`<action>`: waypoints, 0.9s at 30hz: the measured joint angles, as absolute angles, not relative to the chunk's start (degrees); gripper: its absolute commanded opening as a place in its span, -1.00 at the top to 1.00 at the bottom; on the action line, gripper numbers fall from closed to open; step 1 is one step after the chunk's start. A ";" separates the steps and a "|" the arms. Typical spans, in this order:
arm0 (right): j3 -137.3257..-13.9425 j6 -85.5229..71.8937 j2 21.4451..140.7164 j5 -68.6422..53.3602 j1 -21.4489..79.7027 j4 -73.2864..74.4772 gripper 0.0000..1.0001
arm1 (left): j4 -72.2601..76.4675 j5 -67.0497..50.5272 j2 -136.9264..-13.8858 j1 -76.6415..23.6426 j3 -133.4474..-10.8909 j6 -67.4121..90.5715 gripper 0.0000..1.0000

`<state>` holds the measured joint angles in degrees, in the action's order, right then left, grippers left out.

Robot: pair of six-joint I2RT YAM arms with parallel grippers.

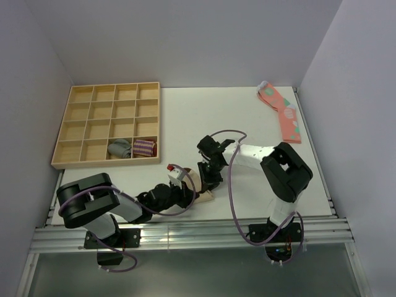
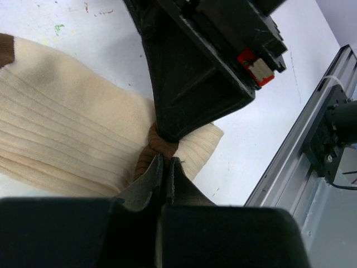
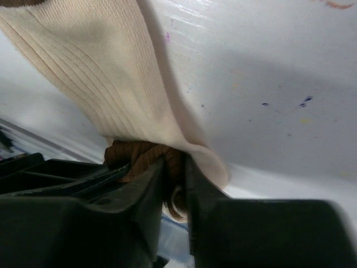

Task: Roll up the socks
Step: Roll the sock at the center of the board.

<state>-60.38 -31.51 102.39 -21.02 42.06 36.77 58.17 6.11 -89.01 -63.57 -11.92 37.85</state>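
The beige socks [image 1: 206,195] lie near the table's front edge, between the two grippers. In the left wrist view they spread flat as ribbed cream fabric [image 2: 67,134] with a bunched dark brown band [image 2: 162,146] at the right end. My left gripper [image 2: 165,162] is shut with its tips on that brown band; it shows in the top view [image 1: 187,185]. My right gripper [image 3: 174,167] is opening around the same brown band [image 3: 139,153], with the cream fabric [image 3: 95,67] hanging away from it. It comes down from above onto the band [image 2: 195,84] and shows in the top view [image 1: 209,178].
A wooden compartment tray [image 1: 62,133] stands at the back left, holding a grey rolled sock [image 1: 119,148] and a purple-striped one [image 1: 143,147]. Pink socks with green spots [image 1: 281,114] lie at the back right. The metal rail [image 2: 312,123] runs along the table's front edge.
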 measured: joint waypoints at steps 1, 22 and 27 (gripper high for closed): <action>-59.75 -31.77 101.78 -20.58 42.06 36.23 0.33 | 58.54 6.09 -89.47 -63.59 -12.03 38.46 0.99; -33.28 -34.61 69.25 -9.23 42.15 9.26 -0.06 | 58.61 0.91 -90.56 -59.57 -10.92 54.68 0.99; -27.24 -34.52 66.13 -10.98 42.15 -0.89 -0.08 | 54.19 -3.42 -88.68 -56.64 -11.42 56.36 0.99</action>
<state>-27.24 -34.52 66.13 -10.98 42.15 -0.89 54.19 -3.42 -88.68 -56.64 -11.42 56.36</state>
